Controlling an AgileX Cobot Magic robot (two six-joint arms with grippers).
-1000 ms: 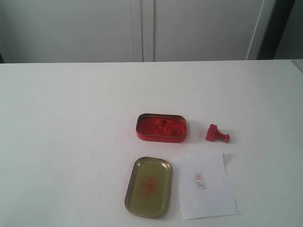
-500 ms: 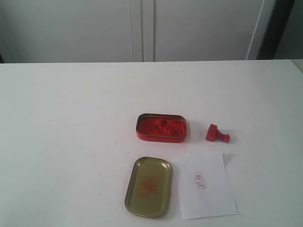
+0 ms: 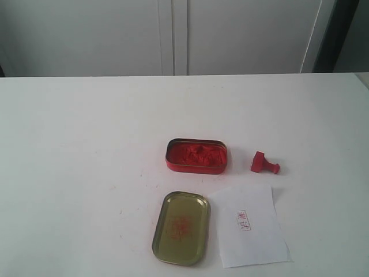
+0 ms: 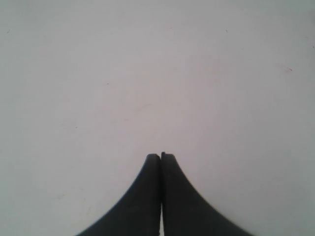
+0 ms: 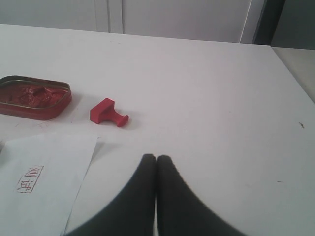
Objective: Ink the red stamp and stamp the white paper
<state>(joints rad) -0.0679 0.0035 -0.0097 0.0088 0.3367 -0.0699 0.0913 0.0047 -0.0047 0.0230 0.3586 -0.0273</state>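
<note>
The red stamp [image 3: 264, 163] [image 5: 108, 113] lies on its side on the white table, to the right of the open red ink tin [image 3: 196, 155] [image 5: 33, 97]. The white paper [image 3: 249, 225] [image 5: 40, 187] lies in front of the stamp and carries a small red imprint [image 3: 244, 220]. Neither arm shows in the exterior view. My right gripper [image 5: 156, 158] is shut and empty, well short of the stamp, high above the table. My left gripper [image 4: 160, 156] is shut and empty over bare table; no task object shows in its view.
A gold lid [image 3: 181, 227] with red smears lies left of the paper, in front of the tin. White cabinet doors [image 3: 173, 34] stand behind the table's far edge. The table's right edge [image 5: 290, 83] shows in the right wrist view.
</note>
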